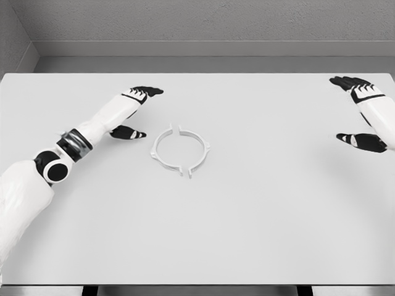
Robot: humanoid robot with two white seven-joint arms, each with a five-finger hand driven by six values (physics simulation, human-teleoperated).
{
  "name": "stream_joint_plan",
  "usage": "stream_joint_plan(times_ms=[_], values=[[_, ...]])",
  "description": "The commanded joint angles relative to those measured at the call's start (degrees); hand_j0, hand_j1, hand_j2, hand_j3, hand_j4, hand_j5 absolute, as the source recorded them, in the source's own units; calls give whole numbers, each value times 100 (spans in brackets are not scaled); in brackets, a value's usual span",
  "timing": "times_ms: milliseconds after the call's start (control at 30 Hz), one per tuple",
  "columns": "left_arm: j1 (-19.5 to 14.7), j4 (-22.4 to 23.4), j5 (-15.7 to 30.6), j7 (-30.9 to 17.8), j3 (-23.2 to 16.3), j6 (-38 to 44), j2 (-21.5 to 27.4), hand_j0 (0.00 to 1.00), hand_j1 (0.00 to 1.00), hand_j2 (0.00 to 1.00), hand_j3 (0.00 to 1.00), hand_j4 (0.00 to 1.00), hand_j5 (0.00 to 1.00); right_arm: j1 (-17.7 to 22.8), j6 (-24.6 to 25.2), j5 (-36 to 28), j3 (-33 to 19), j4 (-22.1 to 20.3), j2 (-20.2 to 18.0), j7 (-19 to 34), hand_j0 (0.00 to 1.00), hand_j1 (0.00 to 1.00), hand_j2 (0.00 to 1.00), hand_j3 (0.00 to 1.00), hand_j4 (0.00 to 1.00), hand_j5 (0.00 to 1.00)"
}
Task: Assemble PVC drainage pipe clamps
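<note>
White clamp ring (181, 150): flat on white surface (259, 216), near centre, in two halves with small gaps. Left hand (133, 114): just beside ring's left edge, apart from it, fingers spread, holding nothing. Right hand (361, 114): far right, well apart, likewise loose and unladen. Grey wall (203, 21) behind.

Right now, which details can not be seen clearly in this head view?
- Right hand: the picture's right edge cuts off its arm.
- Left hand: its palm is turned away.
</note>
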Motion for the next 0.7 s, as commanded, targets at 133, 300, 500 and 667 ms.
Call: stream_joint_plan(times_ms=[133, 300, 500, 667], values=[[0, 11, 35, 0, -32, -2, -70, 100, 100, 100, 100, 100, 100, 0, 15, -61, -111, 0, -8, 1, 100, 100, 100, 100, 100, 100], [0, 3, 26, 0, -102, -2, -70, 100, 100, 100, 100, 100, 100, -9, 15, -70, 109, -79, -17, 1, 100, 100, 100, 100, 100, 100], [18, 11, 26, 0, -111, -2, -70, 100, 100, 100, 100, 100, 100, 0, 15, -70, 144, -158, -17, 1, 100, 100, 100, 100, 100, 100], [18, -6, 35, 0, -111, -2, -78, 100, 100, 100, 100, 100, 100, 0, 15, -70, 144, -158, -17, 1, 100, 100, 100, 100, 100, 100]])
